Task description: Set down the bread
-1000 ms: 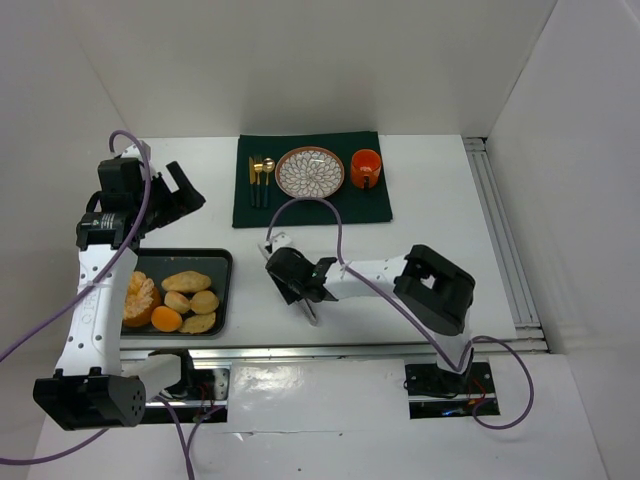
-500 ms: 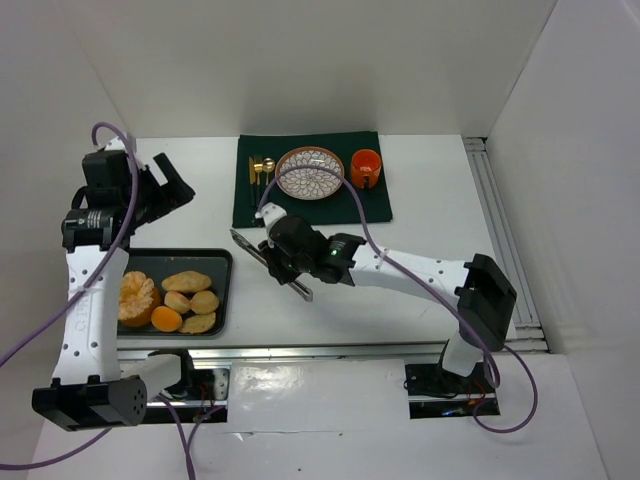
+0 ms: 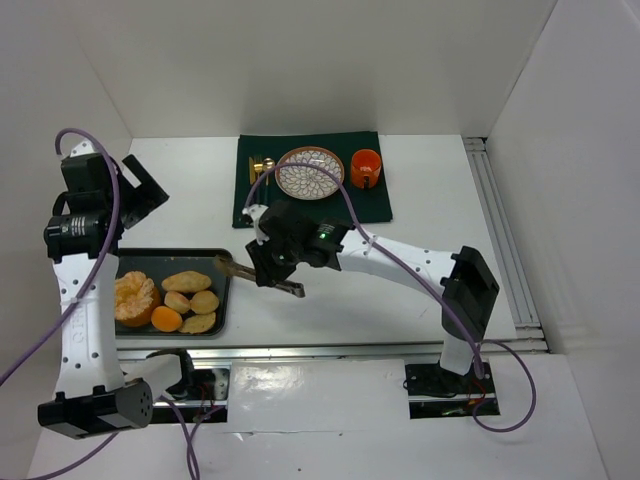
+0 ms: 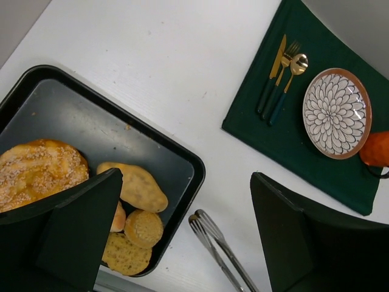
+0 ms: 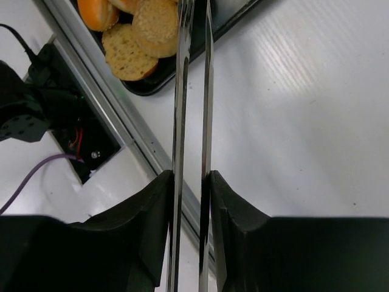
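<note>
Several golden-tan bread rolls (image 3: 187, 282) lie in the right half of a black tray (image 3: 222, 257) at the near left. They also show in the left wrist view (image 4: 137, 186) and the right wrist view (image 5: 157, 23). My right gripper (image 3: 270, 266) (image 5: 190, 182) is shut on metal tongs (image 3: 240, 270) (image 5: 193, 91). The tong tips sit slightly apart at the tray's right rim, with nothing between them. My left gripper (image 3: 145, 188) (image 4: 185, 237) is open and empty, raised behind the tray's left end.
A seed-topped bread (image 3: 135, 298) and a small orange-brown roll share the tray. A green mat (image 3: 300, 208) at the back holds a patterned plate (image 3: 310, 172), an orange mug (image 3: 365, 168) and gold cutlery (image 3: 260, 170). The metal table rail (image 3: 330, 350) runs along the near edge.
My right arm has swung the tongs left, from mid-table to the tray's right rim. My left arm has drawn back to the left.
</note>
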Robot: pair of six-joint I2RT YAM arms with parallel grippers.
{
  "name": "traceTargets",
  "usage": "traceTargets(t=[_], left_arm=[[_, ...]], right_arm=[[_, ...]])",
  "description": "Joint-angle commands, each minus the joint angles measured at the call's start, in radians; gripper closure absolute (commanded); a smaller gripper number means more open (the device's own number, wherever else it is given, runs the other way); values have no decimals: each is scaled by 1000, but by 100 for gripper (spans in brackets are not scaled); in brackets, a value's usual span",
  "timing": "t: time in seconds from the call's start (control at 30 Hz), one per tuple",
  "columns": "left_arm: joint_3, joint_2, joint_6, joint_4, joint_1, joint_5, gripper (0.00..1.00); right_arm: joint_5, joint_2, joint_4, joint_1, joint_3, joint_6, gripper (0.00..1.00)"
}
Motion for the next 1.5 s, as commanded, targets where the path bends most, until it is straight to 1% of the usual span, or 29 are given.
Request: traceTargets(t=[0.0,0.1,0.23,0.27,0.37,0.5,0.53,0.6,0.67,0.8,0.97,1.03,1.07,1.17,1.2,1.23,1.37,1.43,1.47], left_arm=[[15,-34,-42,-6,17,-39,0],[26,-22,-30,4,29,-13,3],[69,35,-10,-30,29,7,3],[82,48,-10,-30,29,7,1],[83,49,1,-39,29,16,1],[73,49,10,-29,29,37,1],[73,49,10,-29,29,38,1],[64,58,10,-20,29,47,1],[64,58,20,-20,29,56,1],[41,58,20,0,29,65,1],[32,67,20,0,29,84,1],[32,67,20,0,29,74,1],[32,67,20,0,29,74,1],[32,67,20,0,29,65,1],[32,58,20,0,29,65,1],[41,58,20,0,29,65,1],[31,58,29,10,29,25,1],[30,76,29,10,29,15,1],[30,76,29,10,29,15,1]], right_arm=[[-61,7,-8,1,69,11,63],[-61,29,-8,24,99,11,61],[-50,49,16,36,110,20,60],[-38,49,16,36,121,20,59],[-39,84,16,27,147,29,57],[-55,142,7,16,227,29,50],[-55,171,7,16,244,29,46],[-64,196,-10,16,282,29,43],[-75,216,-19,16,291,29,42],[-66,256,-34,16,314,11,34],[-90,297,-22,16,314,2,34],[-90,307,-22,16,323,2,39],[-99,307,-13,16,323,-7,48],[-99,295,-13,16,334,-18,59],[-99,276,-13,16,334,-18,65],[-89,264,-4,7,324,-18,66],[-44,189,-37,7,339,-27,66],[-35,124,-28,-3,330,-27,66],[-35,106,-28,-16,314,-27,69]])
